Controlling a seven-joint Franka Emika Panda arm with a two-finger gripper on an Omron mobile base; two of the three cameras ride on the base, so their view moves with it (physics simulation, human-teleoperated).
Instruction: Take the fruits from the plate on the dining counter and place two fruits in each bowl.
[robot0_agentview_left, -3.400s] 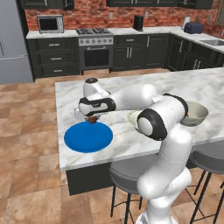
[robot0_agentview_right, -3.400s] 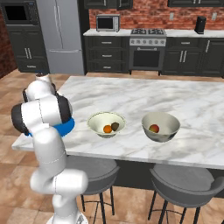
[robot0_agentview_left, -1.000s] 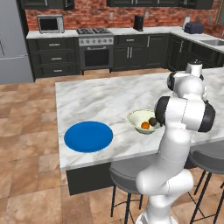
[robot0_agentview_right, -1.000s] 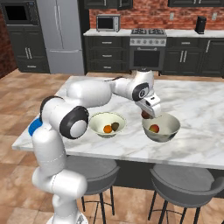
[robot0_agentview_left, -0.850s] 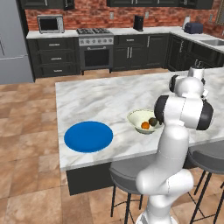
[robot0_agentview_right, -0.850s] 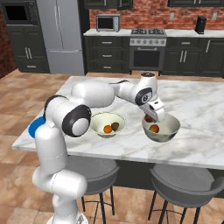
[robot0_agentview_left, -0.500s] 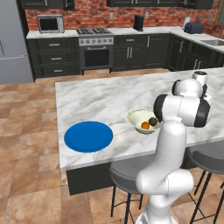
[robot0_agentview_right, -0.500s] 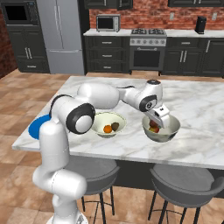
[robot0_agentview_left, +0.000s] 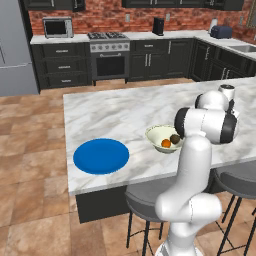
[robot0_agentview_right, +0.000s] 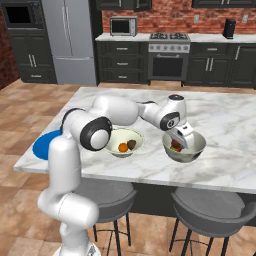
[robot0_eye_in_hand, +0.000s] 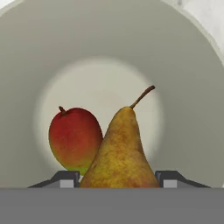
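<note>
While inside grey bowl (robot0_agentview_right: 196, 148) rim (mango (robot0_eye_in_hand: 75, 139) adjacent): pear (robot0_eye_in_hand: 120, 153) between end effector (robot0_eye_in_hand: 118, 178) tips.

Tabletop (robot0_agentview_left: 115, 107): plate (robot0_agentview_left: 101, 155) at the left end; first bowl (robot0_agentview_right: 126, 142) to its right, holding two fruits side by side; second bowl (robot0_agentview_right: 185, 145) right of the first, holding mango (robot0_eye_in_hand: 75, 138) and pear (robot0_eye_in_hand: 120, 155), touching, pear between the jaws.

Even, bright render — soft shadows
</note>
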